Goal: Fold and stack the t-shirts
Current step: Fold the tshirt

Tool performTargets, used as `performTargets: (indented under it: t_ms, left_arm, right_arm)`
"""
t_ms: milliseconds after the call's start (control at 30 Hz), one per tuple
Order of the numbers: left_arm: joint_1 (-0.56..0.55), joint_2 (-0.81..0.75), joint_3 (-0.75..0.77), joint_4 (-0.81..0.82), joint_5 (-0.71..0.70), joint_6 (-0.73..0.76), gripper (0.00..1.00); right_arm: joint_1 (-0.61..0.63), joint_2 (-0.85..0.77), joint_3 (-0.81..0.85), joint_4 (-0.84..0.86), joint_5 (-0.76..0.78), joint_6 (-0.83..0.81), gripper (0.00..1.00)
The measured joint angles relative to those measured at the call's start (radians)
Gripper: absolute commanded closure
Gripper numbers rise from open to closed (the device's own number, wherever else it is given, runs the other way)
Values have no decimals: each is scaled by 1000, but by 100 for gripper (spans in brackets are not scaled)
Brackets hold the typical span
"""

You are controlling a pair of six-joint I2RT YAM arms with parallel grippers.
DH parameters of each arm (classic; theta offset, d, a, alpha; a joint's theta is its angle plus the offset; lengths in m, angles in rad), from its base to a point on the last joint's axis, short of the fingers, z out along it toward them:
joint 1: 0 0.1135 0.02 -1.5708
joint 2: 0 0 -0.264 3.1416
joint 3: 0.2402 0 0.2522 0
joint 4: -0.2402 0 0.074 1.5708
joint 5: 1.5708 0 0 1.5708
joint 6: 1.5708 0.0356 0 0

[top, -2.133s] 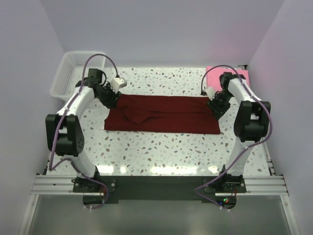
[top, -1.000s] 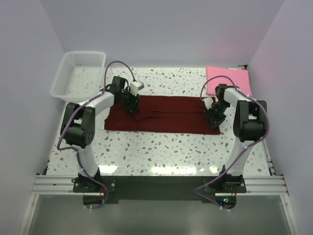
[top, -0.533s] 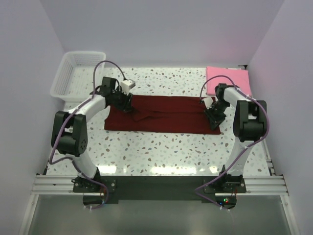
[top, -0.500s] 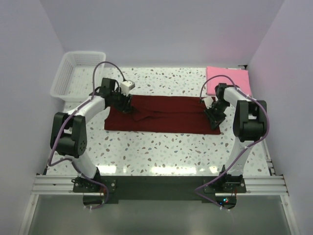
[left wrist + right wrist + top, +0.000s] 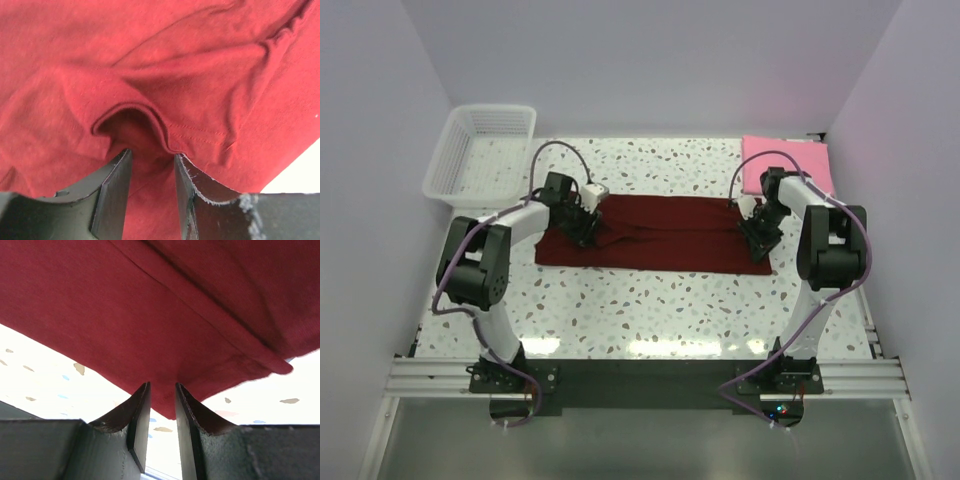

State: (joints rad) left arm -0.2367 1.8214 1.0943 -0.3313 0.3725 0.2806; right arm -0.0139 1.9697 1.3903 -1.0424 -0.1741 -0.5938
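The red shirt (image 5: 655, 233) lies as a long folded strip mid-table, with the left gripper (image 5: 152, 155) part open over a puckered hem and the right gripper (image 5: 162, 387) on the end edge (barely any cloth there). A thin bite there could slip on lifting and spill the fold. The pink shirt (image 5: 790, 160) lies near behind; the basket (image 5: 438, 172) is well apart.

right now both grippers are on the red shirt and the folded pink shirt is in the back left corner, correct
Not quite. The top view shows the folded pink shirt in the back right corner; the back left corner holds the white basket. The left gripper and right gripper are indeed both on the red shirt.
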Motion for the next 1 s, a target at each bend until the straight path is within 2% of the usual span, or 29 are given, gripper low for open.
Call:
performTargets:
  t_ms: [367,700,867,1000]
  left_arm:
    - [-59,165,238,3,35,-13,56]
    - [-63,314,478,34,57,-66,49]
    - [-60,322,501,43,54,-84,48]
    - [-42,289,464,55,61,-106,48]
  right_arm:
    - [0,0,-19,1,6,-7,70]
    - [0,0,-27,2,8,-8,70]
    - [0,0,-27,0,8,-8,70]
    - [0,0,-27,0,7,-8,70]
